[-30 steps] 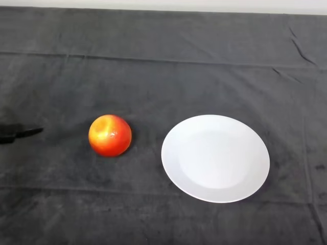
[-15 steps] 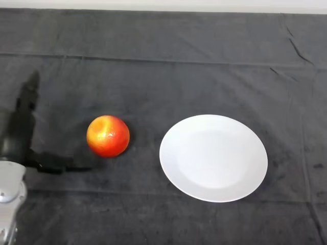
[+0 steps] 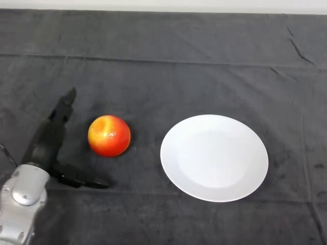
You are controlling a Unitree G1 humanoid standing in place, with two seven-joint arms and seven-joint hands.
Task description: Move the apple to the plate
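Note:
A red and yellow apple [image 3: 109, 135] sits on the dark cloth, left of centre. A white plate [image 3: 214, 157] lies to its right, a short gap between them, with nothing on it. My left hand [image 3: 48, 143] is just left of the apple, open. Its fingers [image 3: 64, 108] point up and away past the apple's left side, and its thumb [image 3: 84, 180] reaches out below the apple. The hand does not touch the apple.
The dark cloth [image 3: 163, 61] covers the whole table, with folds across the back and at the right. A pale strip of the table's far edge [image 3: 163, 5] runs along the top.
My left hand has come in from the left edge and moved right toward the apple, its fingers and thumb spread on either side. The apple and plate have kept their places.

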